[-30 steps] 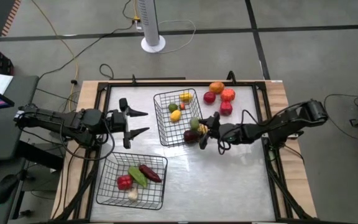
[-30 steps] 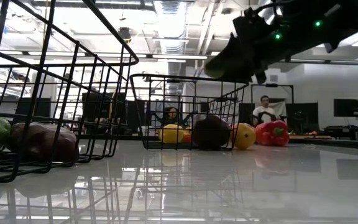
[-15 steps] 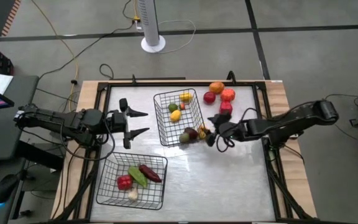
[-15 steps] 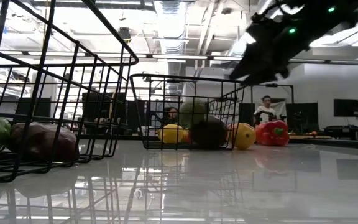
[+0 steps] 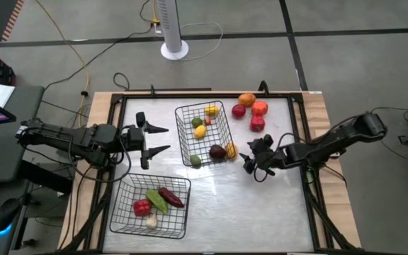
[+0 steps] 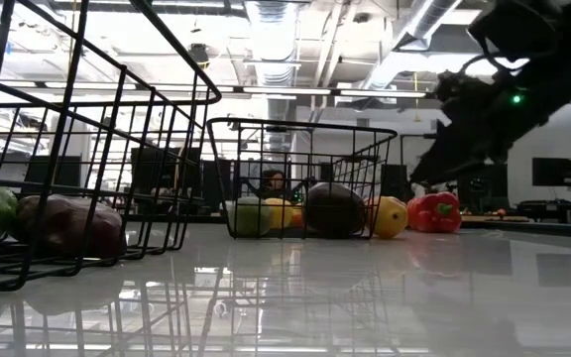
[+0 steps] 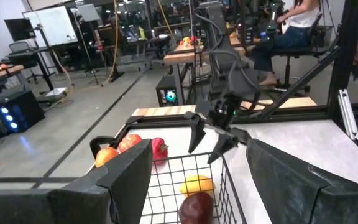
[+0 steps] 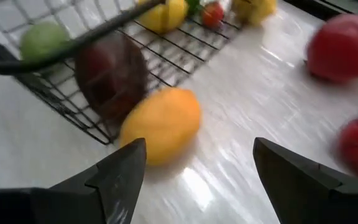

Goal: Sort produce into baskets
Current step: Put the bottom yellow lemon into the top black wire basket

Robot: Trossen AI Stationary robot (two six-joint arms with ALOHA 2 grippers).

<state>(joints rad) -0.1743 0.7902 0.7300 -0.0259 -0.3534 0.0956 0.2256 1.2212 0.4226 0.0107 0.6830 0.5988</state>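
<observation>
Two black wire baskets stand on the table: a far one (image 5: 184,134) with yellow, green and maroon produce, a near one (image 5: 119,205) with red, green, maroon and white pieces. A green piece (image 5: 195,161) lies in the far basket's near corner. A yellow piece (image 8: 160,124) rests on the table against that basket's outer wall. Several red and orange pieces (image 5: 252,110) lie at the far right. My right gripper (image 5: 250,160) stands open and empty, right of the far basket. My left gripper (image 5: 167,138) waits open, left of that basket.
A black frame (image 5: 302,134) runs round the tabletop. Bare table lies to the right of the near basket and in front of the far one. A fan base (image 5: 174,49) stands on the floor beyond the table. People sit in the room behind.
My right gripper has let go of a green piece above the far basket. The piece has dropped in and rolled to the basket's near corner. The gripper has drawn back toward the table's right edge, sunk lower and tipped downward.
</observation>
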